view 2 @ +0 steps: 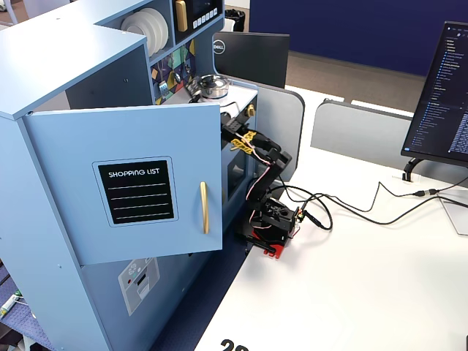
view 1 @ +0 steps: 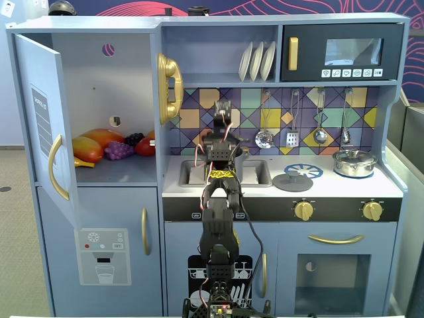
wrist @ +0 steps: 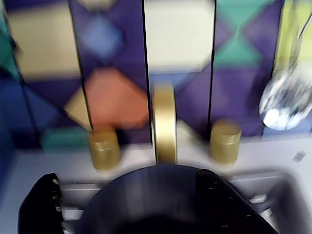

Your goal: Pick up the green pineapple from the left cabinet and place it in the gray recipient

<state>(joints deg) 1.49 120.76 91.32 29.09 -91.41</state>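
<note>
The left cabinet (view 1: 99, 86) stands open, its door (view 1: 40, 126) swung out toward the camera. On its shelf lie a yellow-orange fruit, a purple grape bunch (view 1: 119, 150) and a red fruit. No green pineapple shows in any view. My gripper (wrist: 126, 175) hangs open over the sink (view 1: 255, 173), in front of the gold faucet (wrist: 165, 122). A dark gray round pot (wrist: 156, 200), the gray recipient, sits right below, between the two black fingers (wrist: 41, 207). In the fixed front view my arm (view 1: 220, 199) hides the pot. The wrist view is blurred.
A shiny silver lidded pot (view 1: 354, 162) stands on the right burner, and a flat gray lid (view 1: 293, 180) lies beside the sink. Utensils (view 1: 320, 122) hang on the backsplash. The open door (view 2: 139, 190) juts out left of my arm (view 2: 267, 164). Cables cross the white desk (view 2: 351, 278).
</note>
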